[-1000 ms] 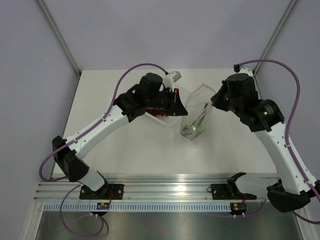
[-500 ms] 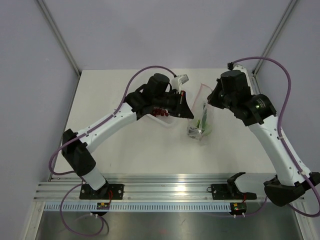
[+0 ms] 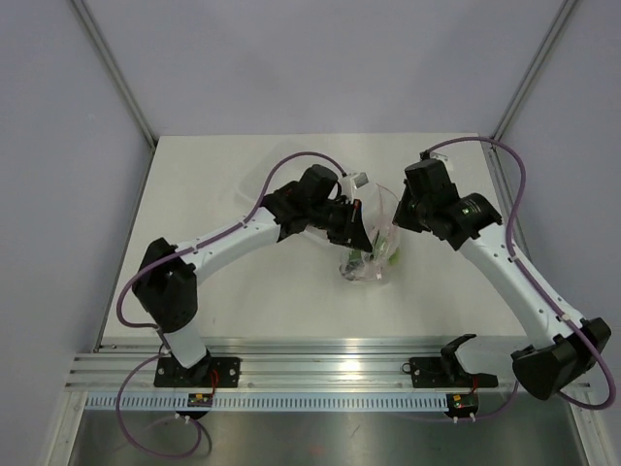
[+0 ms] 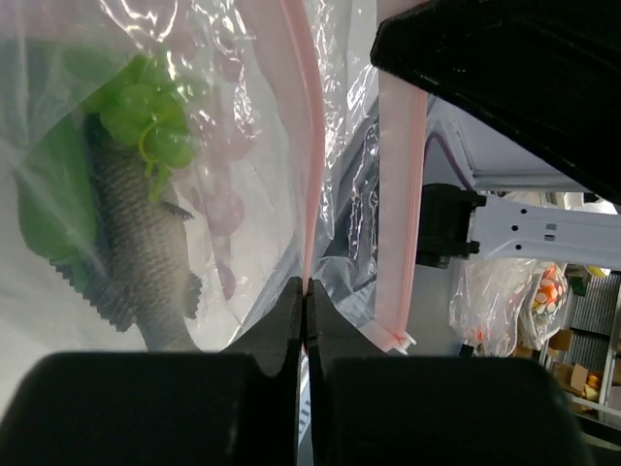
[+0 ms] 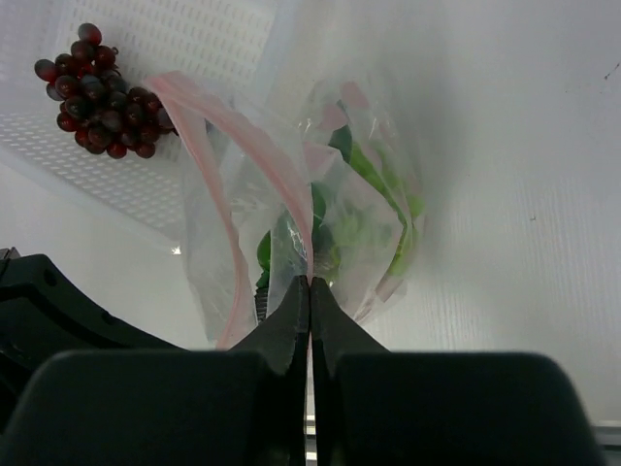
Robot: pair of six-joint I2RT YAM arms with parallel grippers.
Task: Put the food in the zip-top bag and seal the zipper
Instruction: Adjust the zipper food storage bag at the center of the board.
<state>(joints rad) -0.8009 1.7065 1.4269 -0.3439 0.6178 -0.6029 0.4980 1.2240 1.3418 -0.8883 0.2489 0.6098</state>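
left claw (image 4: pixel 306 288) and right claw (image 5: pixel 309 282) are each pinched tight on the zipper (image 4: pixel 312 146) of the bag (image 3: pixel 374 254), its mouth gaping, mid-table. fish (image 4: pixel 136 252), green grapes and chili (image 5: pixel 393 209) are inside. red grapes (image 5: pixel 97 116) lie on the tray (image 5: pixel 204 58), at ten o'clock of the bag. left to do: red grapes in, then seal.
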